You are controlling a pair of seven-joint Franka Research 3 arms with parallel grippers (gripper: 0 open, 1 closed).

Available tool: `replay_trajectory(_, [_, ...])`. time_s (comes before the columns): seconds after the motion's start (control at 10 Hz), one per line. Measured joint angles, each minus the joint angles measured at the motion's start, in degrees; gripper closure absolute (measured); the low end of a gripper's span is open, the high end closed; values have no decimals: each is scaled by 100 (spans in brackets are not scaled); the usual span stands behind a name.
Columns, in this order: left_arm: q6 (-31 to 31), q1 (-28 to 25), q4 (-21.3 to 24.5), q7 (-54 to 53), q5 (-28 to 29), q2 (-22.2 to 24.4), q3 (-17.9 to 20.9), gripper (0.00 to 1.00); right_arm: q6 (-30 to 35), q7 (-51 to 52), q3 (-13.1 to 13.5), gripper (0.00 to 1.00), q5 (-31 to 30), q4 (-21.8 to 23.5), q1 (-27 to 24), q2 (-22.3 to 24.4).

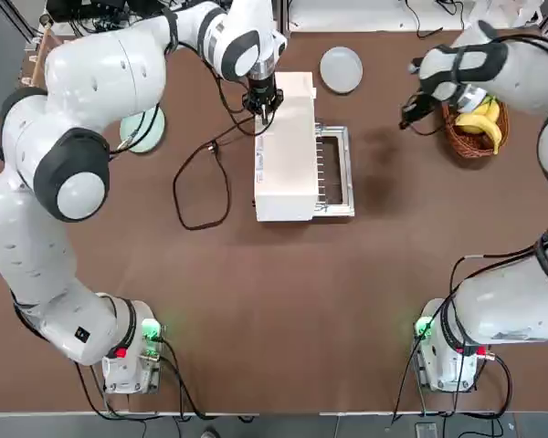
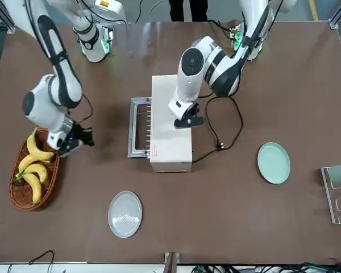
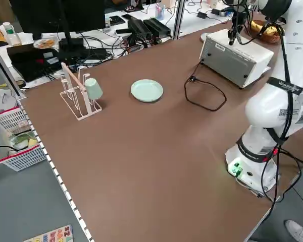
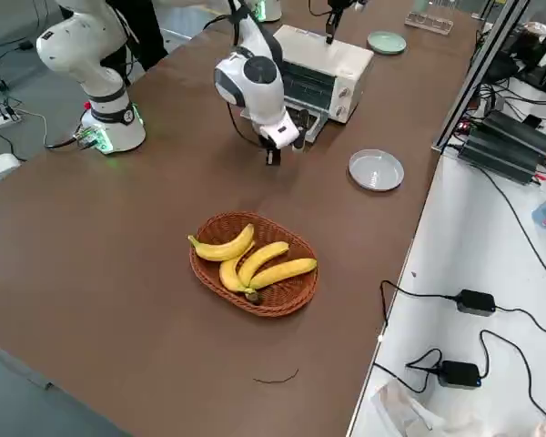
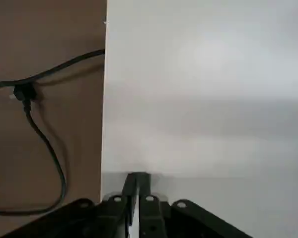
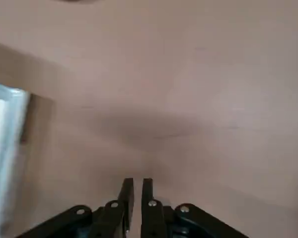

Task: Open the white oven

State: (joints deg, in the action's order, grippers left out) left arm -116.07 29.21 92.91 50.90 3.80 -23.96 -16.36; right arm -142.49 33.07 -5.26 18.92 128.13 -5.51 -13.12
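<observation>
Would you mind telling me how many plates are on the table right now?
2. A grey plate lies beyond the white oven, towards the basket of bananas; a green plate lies on the robot's left, partly under the left arm overhead.

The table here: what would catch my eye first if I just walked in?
Probably the white oven mid-table, its glass door dropped flat open, with the left gripper pressing on its top, fingers shut. Next, the basket of bananas near the right gripper, which hovers shut above bare table.
</observation>
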Motion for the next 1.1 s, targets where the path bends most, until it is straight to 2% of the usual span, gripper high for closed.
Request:
replay_trajectory(0.1, [200,-36,-60,6,2,110,23,75,254,5,90,70,-394,-265,-165,5])
replay_trajectory(0.3, [1079,-337,-447,3,11,454,40,46,1329,-257,374,40,-664,-1259,-193,38])
replay_trajectory(0.4, [1415,-555,-652,-34,20,611,45,37,1883,-832,437,26,-970,-1847,-196,80])
replay_trajectory(0.5, [1589,-812,-755,-219,26,761,48,33,2446,-1536,428,11,-1332,-2441,-179,136])
replay_trajectory(0.6, [1741,-1086,-779,-519,34,907,54,21,3084,-2090,397,0,-1538,-3044,-121,213])
replay_trajectory(0.7, [1894,-1404,-785,-923,39,1038,59,7,3807,-2507,387,0,-1638,-3645,-20,305])
replay_trajectory(0.8, [1972,-1774,-792,-1444,40,1149,62,0,4459,-2908,384,0,-1683,-4087,92,433])
replay_trajectory(1.0, [2108,-2513,-799,-2429,39,1349,81,0,5511,-3624,387,0,-1706,-4563,401,669])
replay_trajectory(1.1, [2274,-2713,-803,-2894,39,1431,174,0,5815,-3872,389,0,-1721,-4682,535,742])
